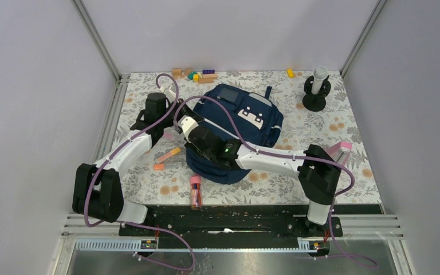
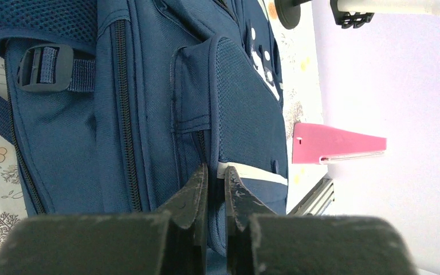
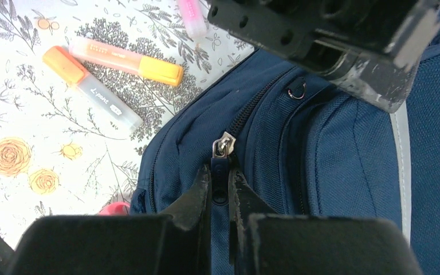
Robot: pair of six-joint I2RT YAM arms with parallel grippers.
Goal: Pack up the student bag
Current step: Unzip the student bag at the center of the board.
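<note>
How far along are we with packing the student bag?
Early, it seems. Done: nothing visibly packed. In hand: the right hand is shut on the zipper pull of the student bag, while the left hand seems to pinch its fabric. Left: two highlighters and a pink tube lie on the table, unpacked.

Lab robot cell: plain pale lavender walls [image 1: 235,34], aluminium frame posts [image 1: 96,40], floral-covered table [image 1: 349,137].

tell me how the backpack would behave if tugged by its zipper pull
The student bag is soft fabric, so it would likely sag and fold, not lift stiffly. Lying flat and broad, it probably drags rather than tips. The zipper pull in the right hand may slide first.
</note>
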